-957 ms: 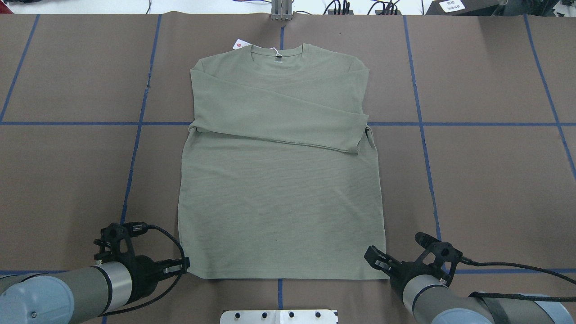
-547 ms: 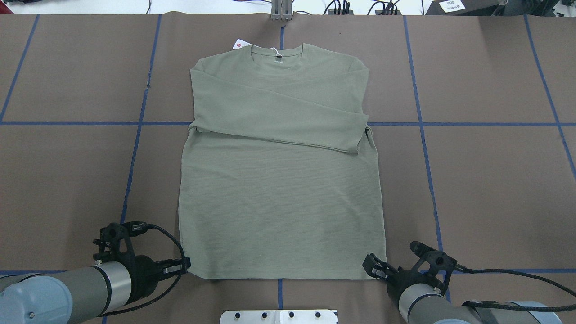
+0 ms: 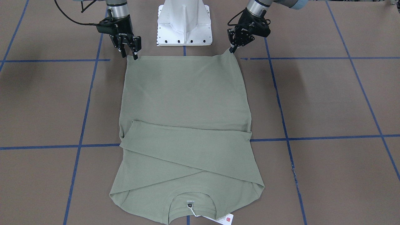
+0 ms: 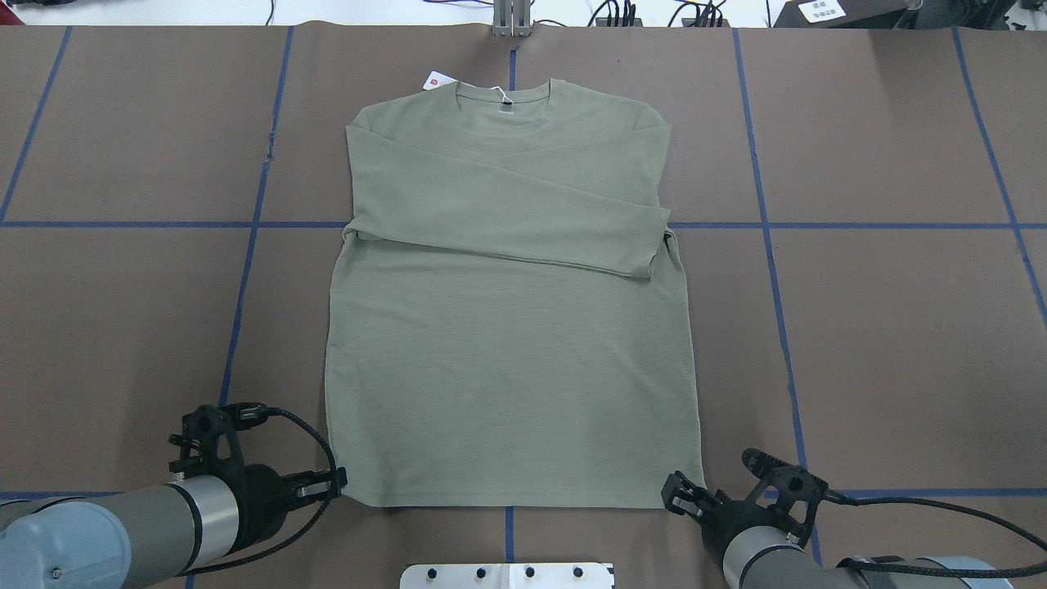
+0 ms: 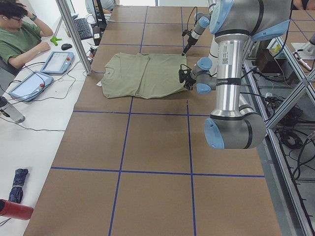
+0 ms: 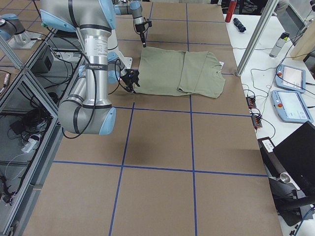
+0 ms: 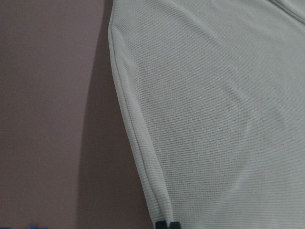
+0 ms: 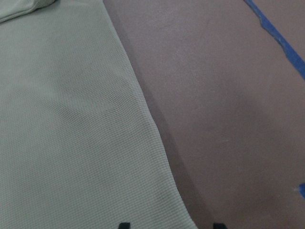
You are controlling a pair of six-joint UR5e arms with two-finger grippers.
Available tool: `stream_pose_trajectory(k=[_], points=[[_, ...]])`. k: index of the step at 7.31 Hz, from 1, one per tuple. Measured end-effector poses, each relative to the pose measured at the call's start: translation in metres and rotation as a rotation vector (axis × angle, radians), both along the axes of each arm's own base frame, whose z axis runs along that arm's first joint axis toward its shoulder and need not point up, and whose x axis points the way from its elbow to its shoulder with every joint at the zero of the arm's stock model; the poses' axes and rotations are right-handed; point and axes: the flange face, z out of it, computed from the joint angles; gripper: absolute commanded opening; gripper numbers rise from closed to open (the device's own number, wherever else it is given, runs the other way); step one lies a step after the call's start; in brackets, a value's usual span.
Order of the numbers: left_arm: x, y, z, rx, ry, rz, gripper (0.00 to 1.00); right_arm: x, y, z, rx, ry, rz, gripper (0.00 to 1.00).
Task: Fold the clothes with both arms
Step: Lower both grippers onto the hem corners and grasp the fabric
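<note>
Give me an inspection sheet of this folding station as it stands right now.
Surface: brown table cover with a blue tape grid, flat.
Job's things: green shirt lies flat, sleeves folded across the chest; hang tag at the collar.
Clutter: nothing seen.
Grippers: left gripper shut on one hem corner, which peaks up slightly; right gripper open at the other hem corner.
Cables: black cable loops off the left wrist beside the shirt's edge.
Surroundings: white pedestal; person seated at a side bench with tablets.
</note>
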Motion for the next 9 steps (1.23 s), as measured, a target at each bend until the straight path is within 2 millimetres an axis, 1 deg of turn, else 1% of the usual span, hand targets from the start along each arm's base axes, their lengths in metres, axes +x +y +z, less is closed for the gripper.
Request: stream_pose_trajectory(k=[3, 4, 5, 6, 9], points=[[-0.0001, 0.0000, -0.0009, 0.000, 0.002, 0.000, 0.00, -0.0040, 0.0016, 0.0070, 0.004, 0.015, -0.001, 0.63], [-0.0002, 0.0001, -0.0008, 0.000, 0.002, 0.001, 0.00, -0.0058, 0.0021, 0.0106, 0.005, 0.023, -0.001, 0.55], [-0.0002, 0.0001, -0.0009, 0.000, 0.002, 0.000, 0.00, -0.0072, 0.0022, 0.0109, 0.005, 0.023, -0.001, 0.02], [-0.0002, 0.0000, -0.0010, 0.000, 0.002, 0.000, 0.00, -0.0090, 0.0023, 0.0078, 0.005, 0.017, -0.001, 0.00], [-0.0002, 0.0000, -0.0004, 0.000, 0.001, 0.000, 0.00, -0.0098, 0.0017, 0.0012, 0.005, 0.007, -0.002, 0.00]])
